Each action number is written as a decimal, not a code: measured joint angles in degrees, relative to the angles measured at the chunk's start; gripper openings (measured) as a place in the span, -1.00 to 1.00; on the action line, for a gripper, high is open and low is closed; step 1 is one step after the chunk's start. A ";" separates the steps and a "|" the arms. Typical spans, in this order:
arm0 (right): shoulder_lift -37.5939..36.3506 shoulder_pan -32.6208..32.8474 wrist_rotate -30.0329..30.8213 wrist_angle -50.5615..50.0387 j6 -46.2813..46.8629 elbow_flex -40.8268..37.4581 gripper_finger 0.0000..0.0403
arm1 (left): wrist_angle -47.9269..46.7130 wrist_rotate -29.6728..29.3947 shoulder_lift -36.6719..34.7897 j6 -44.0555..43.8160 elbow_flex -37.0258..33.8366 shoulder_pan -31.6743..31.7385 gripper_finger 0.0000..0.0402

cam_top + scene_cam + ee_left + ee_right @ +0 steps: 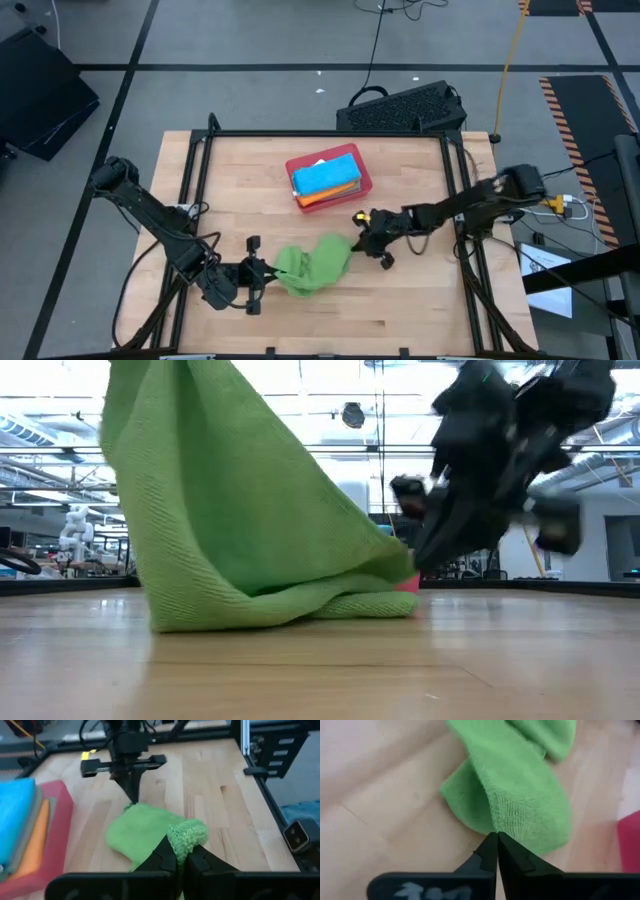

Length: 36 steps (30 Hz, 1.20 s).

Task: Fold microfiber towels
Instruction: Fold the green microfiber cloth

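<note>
Bright green towel (314, 264) pinched btwn both arms' jaws, L edge & R edge.

A robotics lab — a wooden table (420, 300) in a black metal frame (330, 134) on grey floor tiles (250, 40), hazard-striped tape (570, 110) at right, cables (375, 40) beyond, exposed ceiling ducts (600, 465)

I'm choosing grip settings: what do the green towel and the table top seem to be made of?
Green towel: soft knitted microfiber-like cloth, matte, with fine ribbed loops, draping limply. Table top: pale wood planks, smooth, with visible grain and seams; probably sealed.
</note>
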 joint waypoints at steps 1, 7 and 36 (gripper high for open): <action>-2.16 1.43 1.78 -1.84 1.75 0.00 -1.00 | 0.85 -0.37 0.00 0.84 0.00 0.00 -0.97; -17.90 12.31 16.63 -8.14 12.62 0.15 -1.00 | 9.89 -1.00 0.00 10.51 0.00 -0.01 -0.96; -27.07 47.03 53.97 -53.60 53.59 32.49 -1.00 | 32.96 10.84 0.03 12.18 -0.11 -7.81 -0.96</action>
